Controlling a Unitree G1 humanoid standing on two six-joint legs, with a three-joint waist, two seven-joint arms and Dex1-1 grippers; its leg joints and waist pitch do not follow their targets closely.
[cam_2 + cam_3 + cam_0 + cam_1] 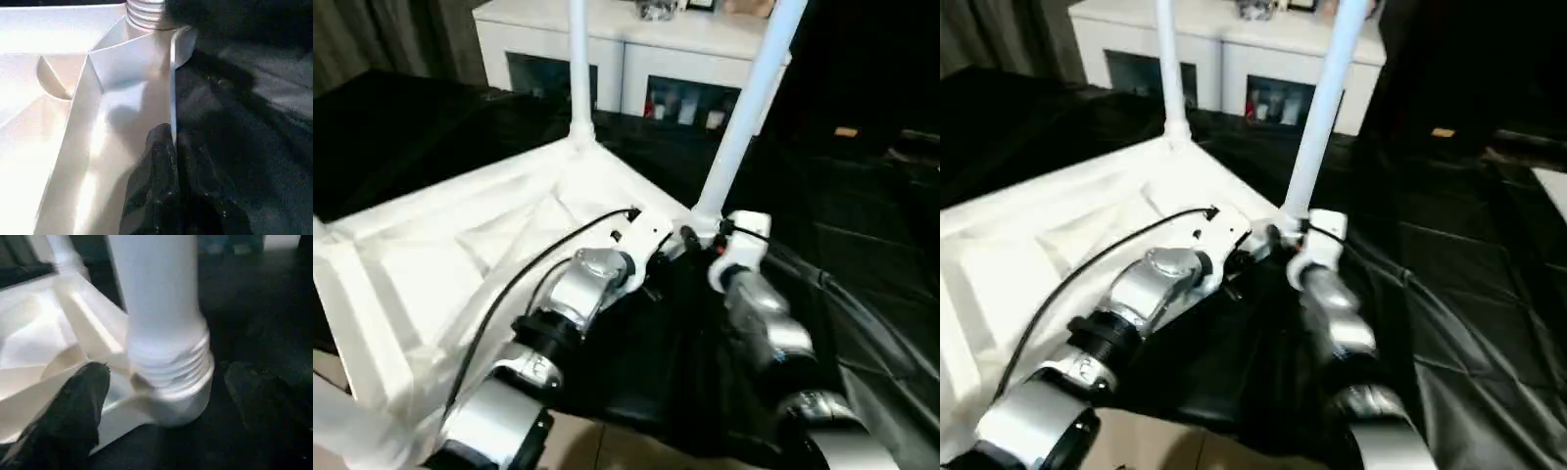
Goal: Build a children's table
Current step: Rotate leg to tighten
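White plastic children's table (460, 255): upside down on black cloth (862, 245), ribbed underside up. Left claw (173, 147): together at its rim. Right claw (166, 396): apart, flanking round white leg (156, 308).

The children's table (460, 245) is all white, its underside ribbed, its legs (744, 108) white too. Black cloth (862, 255) covers the bench. The forearms (764, 323) are silver, the fingers (161, 186) black, the cabinet (617, 39) white.

One upturned table top (460, 255) lay there, with at least three white legs (744, 108) standing in its corner sockets (all upright). One white cabinet (636, 49) stood behind, showing two glass-fronted doors. Two silver forearms (764, 323) reached in.
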